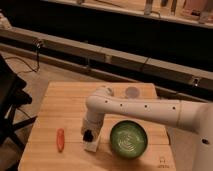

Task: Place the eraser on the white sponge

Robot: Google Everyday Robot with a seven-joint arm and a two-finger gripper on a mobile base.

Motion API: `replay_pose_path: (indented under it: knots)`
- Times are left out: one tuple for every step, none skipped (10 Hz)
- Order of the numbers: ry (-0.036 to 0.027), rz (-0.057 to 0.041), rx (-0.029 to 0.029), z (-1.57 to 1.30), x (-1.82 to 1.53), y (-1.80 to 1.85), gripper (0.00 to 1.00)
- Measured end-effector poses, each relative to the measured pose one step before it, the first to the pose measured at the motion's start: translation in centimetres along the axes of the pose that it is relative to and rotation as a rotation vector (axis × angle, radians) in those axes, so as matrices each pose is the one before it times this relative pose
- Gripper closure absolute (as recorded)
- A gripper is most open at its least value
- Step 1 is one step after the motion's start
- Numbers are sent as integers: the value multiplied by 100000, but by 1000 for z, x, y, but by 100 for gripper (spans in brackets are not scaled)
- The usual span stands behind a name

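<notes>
The white sponge (92, 145) lies on the wooden table (60, 105) near the front, partly covered by my gripper. My gripper (88, 134) hangs at the end of the white arm (130, 106) directly over the sponge. A small black piece, the eraser (88, 135), shows at the gripper tip just above or on the sponge; I cannot tell whether it rests on the pad.
An orange carrot (60, 139) lies left of the sponge. A green bowl (128, 139) stands right of it. A small round white cup (132, 92) sits at the table's back. A dark chair (10, 100) stands at the left.
</notes>
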Motion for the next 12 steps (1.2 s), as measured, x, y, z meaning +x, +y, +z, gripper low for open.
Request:
replay_pose_path:
  knots:
    - [110, -147, 144, 87, -26, 44, 73]
    - [129, -73, 86, 56, 3, 59, 73]
    - [106, 37, 53, 76, 38, 66, 73]
    - [127, 176, 31, 89, 57, 91, 73]
    - [74, 249, 93, 20, 30, 149, 73]
    - [126, 44, 92, 12, 32, 63, 73]
    - [75, -17, 67, 16, 10, 33, 73]
    - [130, 6, 107, 37, 34, 61, 73]
    - [184, 11, 77, 58, 63, 75, 73]
    - [79, 78, 50, 83, 73, 66, 73]
    - [143, 114, 77, 30, 78, 72, 73]
    - [150, 121, 63, 66, 115, 67, 73]
